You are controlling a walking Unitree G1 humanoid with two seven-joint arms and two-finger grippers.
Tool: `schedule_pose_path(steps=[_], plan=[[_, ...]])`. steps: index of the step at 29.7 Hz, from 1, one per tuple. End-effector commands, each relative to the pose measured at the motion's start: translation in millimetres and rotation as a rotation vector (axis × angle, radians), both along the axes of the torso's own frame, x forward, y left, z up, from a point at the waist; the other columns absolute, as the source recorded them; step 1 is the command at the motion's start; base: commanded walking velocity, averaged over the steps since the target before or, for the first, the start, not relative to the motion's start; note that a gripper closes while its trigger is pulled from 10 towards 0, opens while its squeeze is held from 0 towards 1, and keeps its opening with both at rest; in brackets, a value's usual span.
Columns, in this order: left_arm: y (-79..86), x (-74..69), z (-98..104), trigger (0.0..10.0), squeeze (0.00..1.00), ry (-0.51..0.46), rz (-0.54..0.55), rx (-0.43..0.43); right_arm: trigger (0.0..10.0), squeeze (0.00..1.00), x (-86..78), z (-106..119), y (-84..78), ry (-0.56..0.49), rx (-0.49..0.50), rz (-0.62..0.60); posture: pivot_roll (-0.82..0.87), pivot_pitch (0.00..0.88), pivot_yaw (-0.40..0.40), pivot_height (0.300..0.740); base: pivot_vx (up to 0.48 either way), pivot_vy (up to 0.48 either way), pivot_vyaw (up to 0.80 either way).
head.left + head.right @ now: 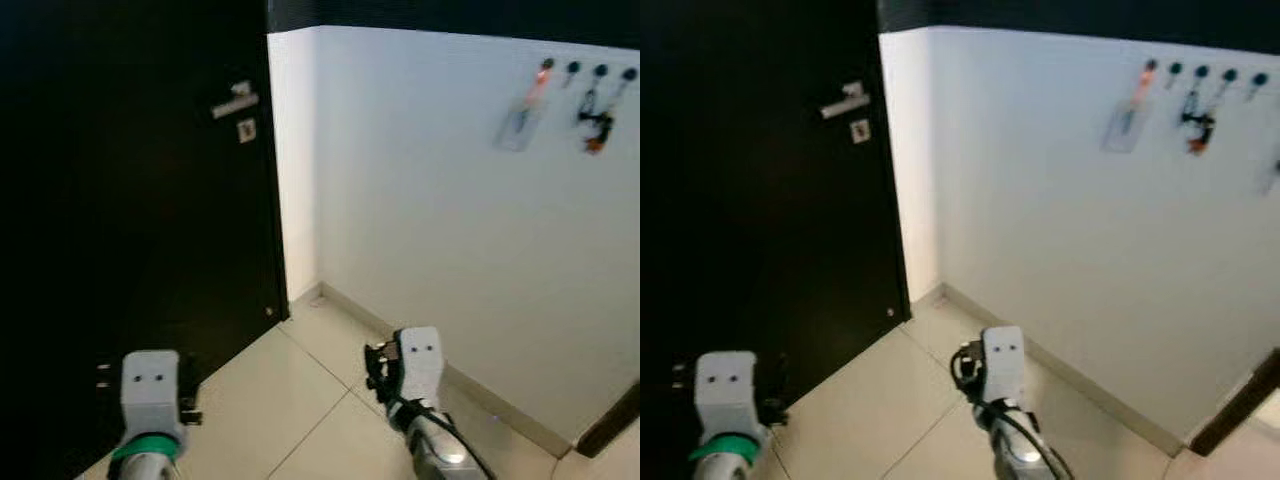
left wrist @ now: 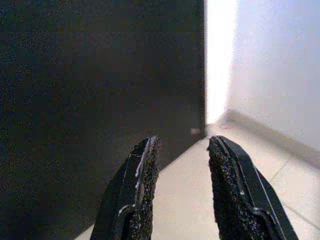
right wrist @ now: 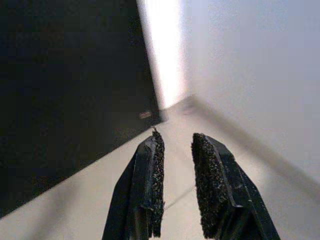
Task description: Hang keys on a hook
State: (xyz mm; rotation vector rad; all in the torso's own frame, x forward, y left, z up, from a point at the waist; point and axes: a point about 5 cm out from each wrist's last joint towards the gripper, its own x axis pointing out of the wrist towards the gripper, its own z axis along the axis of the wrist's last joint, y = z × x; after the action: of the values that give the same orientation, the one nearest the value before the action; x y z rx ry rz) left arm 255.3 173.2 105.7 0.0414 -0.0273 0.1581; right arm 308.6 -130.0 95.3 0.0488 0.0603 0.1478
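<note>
A row of small dark hooks sits high on the white wall at the far right. From one hook hangs a dark bunch of keys with an orange bit. A pale tag on an orange strap hangs from the hook at the row's left end. My left arm and right arm are held low over the floor, far below the hooks. The left gripper is open with nothing between its fingers. The right gripper is open by a narrower gap, also holding nothing.
A black door with a silver handle fills the left side and meets the white wall at a corner. Pale floor tiles run to a baseboard. A dark edge juts in at the lower right.
</note>
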Motion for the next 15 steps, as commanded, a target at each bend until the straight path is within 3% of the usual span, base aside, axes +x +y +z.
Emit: schedule_pose_path(steps=[1, 15], plan=[[5.9, -1.9, -3.2, 10.0, 0.0, 0.019, 0.019, -0.005, 10.0, 0.0, -2.6, -4.3, 3.8, 0.019, 0.012, 0.007, -0.17, 0.029, 0.122, 0.74, 0.0, 0.0, 0.0], [7.6, -1.3, -7.5, 10.0, 0.0, 0.039, 0.033, -0.042, 10.0, 0.0, -3.0, -3.9, 3.8, 0.016, 0.008, 0.007, -0.17, 0.034, 0.125, 0.74, 0.0, 0.0, 0.0]])
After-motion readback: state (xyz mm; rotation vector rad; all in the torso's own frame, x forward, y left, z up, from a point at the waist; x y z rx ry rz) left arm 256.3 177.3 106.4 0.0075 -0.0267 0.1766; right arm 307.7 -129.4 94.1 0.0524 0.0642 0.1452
